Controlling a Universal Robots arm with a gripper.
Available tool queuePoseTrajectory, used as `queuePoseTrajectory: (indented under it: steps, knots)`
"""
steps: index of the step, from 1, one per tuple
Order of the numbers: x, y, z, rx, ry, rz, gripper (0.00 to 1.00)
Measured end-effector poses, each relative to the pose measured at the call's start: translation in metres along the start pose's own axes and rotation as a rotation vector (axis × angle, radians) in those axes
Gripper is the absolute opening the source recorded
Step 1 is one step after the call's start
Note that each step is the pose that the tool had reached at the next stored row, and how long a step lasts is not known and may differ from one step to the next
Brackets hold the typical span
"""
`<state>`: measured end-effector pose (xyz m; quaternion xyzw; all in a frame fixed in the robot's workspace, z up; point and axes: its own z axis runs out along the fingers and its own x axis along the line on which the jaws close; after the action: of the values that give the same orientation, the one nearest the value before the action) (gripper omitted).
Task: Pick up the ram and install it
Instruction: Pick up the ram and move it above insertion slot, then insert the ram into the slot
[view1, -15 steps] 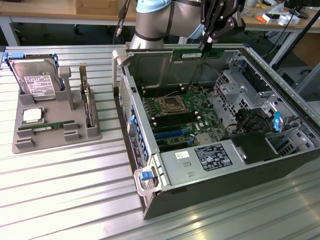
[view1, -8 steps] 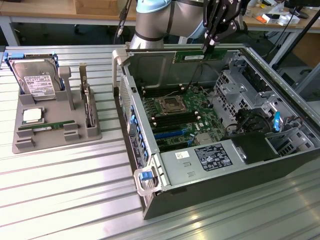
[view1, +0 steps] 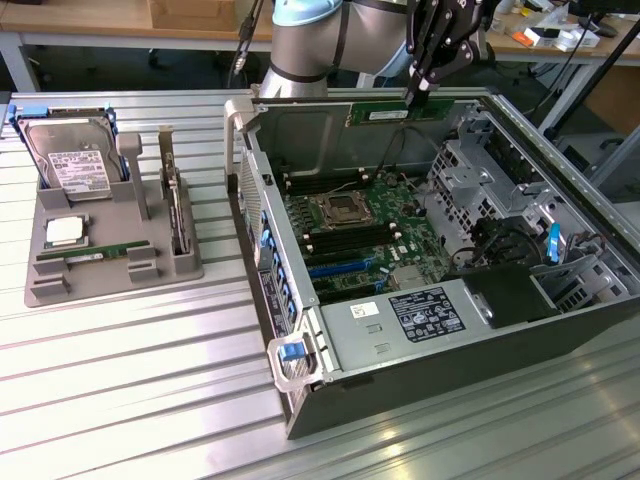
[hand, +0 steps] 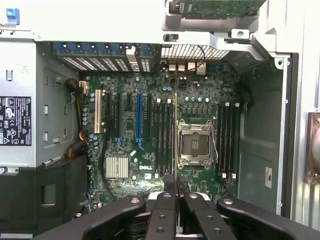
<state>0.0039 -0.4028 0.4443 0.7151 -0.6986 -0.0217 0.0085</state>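
My gripper (view1: 418, 92) is shut on the ram (view1: 396, 112), a long green stick with a white label, and holds it level and high above the open computer case (view1: 300, 395). In the wrist view the ram (hand: 175, 135) is seen edge-on as a thin line running out from between my fingers (hand: 169, 197). It lines up with the black memory slots (hand: 162, 135) beside the empty processor socket (hand: 195, 145). The green motherboard (view1: 365, 235) lies well below it; the stick touches nothing.
A grey parts tray (view1: 110, 275) on the exterior view's left holds a hard drive (view1: 70, 165), a square silver processor chip (view1: 65, 232), another green stick (view1: 95, 255) and an upright card (view1: 175, 215). A power supply (view1: 420, 315) and drive cages (view1: 480, 180) crowd the case.
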Motion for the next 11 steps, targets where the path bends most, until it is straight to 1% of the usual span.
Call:
queuePoseTrajectory:
  steps: [6,9,11]
  knots:
    - [0.000,0.0000,0.0002,0.0000,-0.0001,0.000,0.12]
    - [0.000,-0.0003,0.0060,0.0000,-0.0001,0.000,0.12]
    - [0.000,-0.0019,0.0104,0.0000,0.0000,0.000,0.12]
